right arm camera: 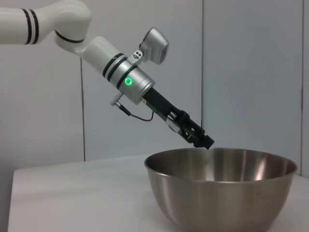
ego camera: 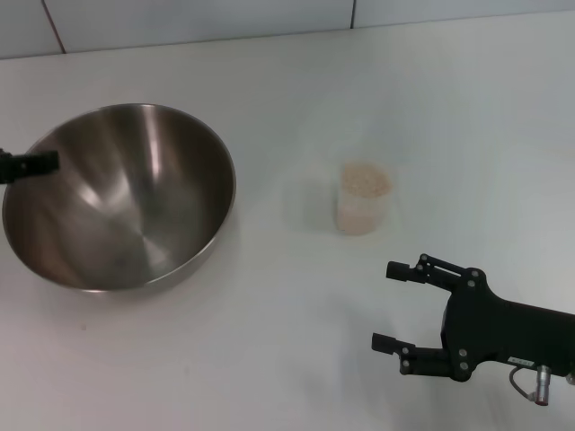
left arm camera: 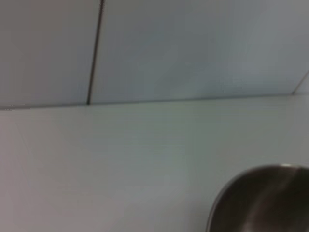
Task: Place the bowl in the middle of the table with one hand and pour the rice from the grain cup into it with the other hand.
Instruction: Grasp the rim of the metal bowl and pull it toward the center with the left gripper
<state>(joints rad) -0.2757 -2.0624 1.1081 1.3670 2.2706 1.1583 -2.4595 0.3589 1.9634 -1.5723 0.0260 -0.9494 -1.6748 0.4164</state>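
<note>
The steel bowl [ego camera: 135, 206] stands on the white table [ego camera: 269, 350] at the left. My left gripper [ego camera: 49, 162] reaches in from the left edge and is open over the bowl's rim; in the right wrist view it [right arm camera: 205, 141] hovers at the bowl's [right arm camera: 222, 193] far rim. The clear grain cup [ego camera: 364, 208] stands upright right of the centre, filled with rice [ego camera: 366, 180]. My right gripper [ego camera: 384, 305] is open and empty near the front right, a short way in front of the cup. The left wrist view shows only part of the bowl [left arm camera: 263, 203].
A tiled wall [ego camera: 269, 18] runs along the table's far edge. Bare table lies between the bowl and the cup. The left arm's silver wrist [right arm camera: 130, 82] with a lit green ring slopes down over the bowl.
</note>
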